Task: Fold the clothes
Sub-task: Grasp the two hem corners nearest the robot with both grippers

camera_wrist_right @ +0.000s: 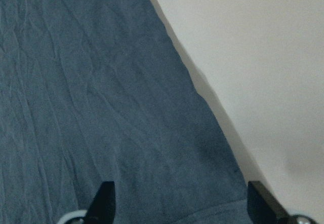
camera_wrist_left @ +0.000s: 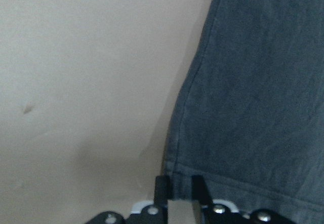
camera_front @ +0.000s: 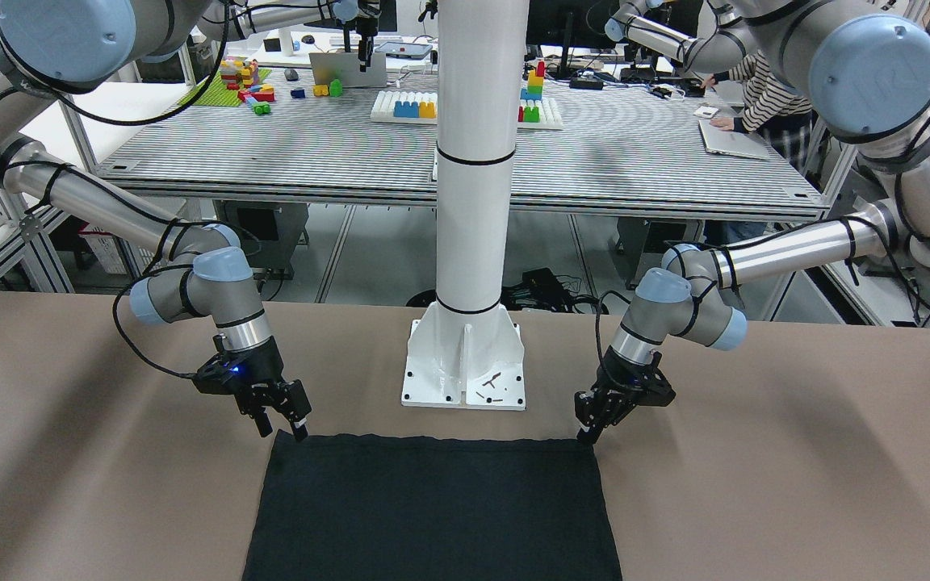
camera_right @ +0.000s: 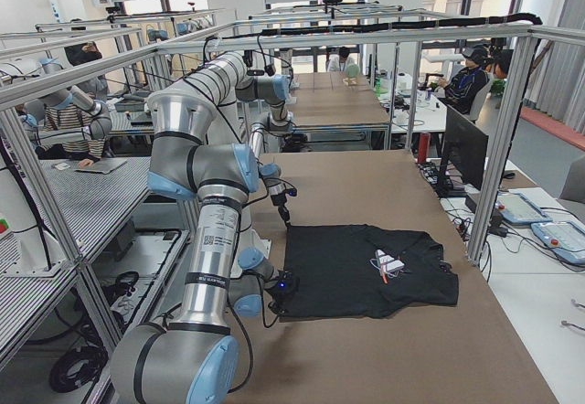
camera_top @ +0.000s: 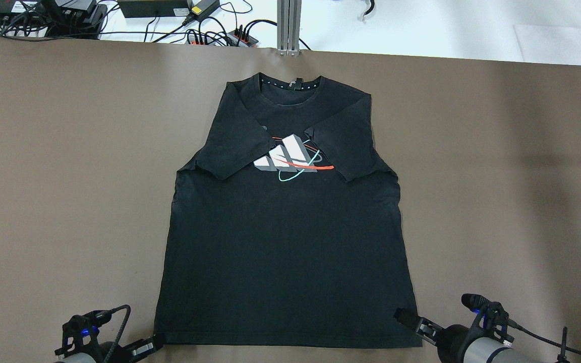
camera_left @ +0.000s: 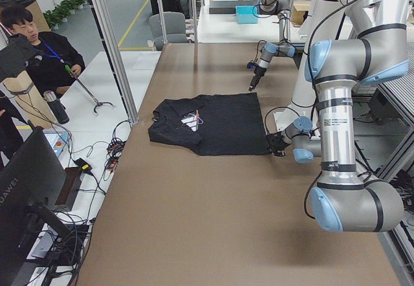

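The clothes (camera_top: 285,242) are one black T-shirt with a printed chest logo. It lies flat on the brown table (camera_top: 68,176), sleeves folded in over the chest and hem toward the robot. My left gripper (camera_top: 158,342) sits at the hem's left corner. In the left wrist view its fingers (camera_wrist_left: 161,191) stand close together, not yet pinched on that corner of the clothes (camera_wrist_left: 253,107). My right gripper (camera_top: 406,318) is at the hem's right corner. Its fingers (camera_wrist_right: 104,201) are spread wide and open, straddling the clothes (camera_wrist_right: 101,107) without gripping.
The white pillar (camera_front: 465,161) stands on its base plate (camera_front: 465,371), just behind the hem between both arms. Cables and power strips (camera_top: 210,30) line the table's far edge. A person (camera_left: 39,46) sits beyond the table's far side, beside a metal frame post (camera_left: 119,59).
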You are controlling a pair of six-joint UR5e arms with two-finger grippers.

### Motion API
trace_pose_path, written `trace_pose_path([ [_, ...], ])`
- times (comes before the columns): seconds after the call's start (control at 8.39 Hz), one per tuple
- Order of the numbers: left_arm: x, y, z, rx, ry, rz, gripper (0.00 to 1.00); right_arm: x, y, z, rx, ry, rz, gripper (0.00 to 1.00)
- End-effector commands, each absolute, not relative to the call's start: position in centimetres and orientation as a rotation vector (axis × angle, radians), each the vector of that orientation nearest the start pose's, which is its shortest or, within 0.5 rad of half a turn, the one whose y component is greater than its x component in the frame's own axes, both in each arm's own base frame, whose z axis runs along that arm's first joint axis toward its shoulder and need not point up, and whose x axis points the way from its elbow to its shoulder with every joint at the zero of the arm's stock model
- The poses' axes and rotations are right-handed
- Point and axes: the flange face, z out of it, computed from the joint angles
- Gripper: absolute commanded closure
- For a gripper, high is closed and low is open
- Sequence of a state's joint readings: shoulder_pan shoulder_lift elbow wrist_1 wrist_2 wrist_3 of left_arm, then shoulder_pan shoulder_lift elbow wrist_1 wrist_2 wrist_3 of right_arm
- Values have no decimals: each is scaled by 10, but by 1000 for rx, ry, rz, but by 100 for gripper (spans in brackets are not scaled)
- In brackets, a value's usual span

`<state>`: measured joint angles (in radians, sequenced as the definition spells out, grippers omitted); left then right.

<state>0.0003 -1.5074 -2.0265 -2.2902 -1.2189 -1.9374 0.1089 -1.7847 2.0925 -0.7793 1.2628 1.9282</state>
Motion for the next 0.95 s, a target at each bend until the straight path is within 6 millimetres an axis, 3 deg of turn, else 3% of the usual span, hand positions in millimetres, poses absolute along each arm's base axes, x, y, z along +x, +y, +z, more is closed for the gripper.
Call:
trace_pose_path([
  [0.0,463,-168,391,112,1146,-521,69,-393,-207,414,142,-1131,585,8],
  [0.36,464,-168,389,111,1150,-522,70,-393,-207,414,142,-1131,585,8],
  [0.6,463,-169,387,114,1155,-525,100,-392,-207,417,143,-1123,582,9],
  [0.83,462,-169,382,122,1167,-531,100,-387,-206,441,153,-1063,576,11],
])
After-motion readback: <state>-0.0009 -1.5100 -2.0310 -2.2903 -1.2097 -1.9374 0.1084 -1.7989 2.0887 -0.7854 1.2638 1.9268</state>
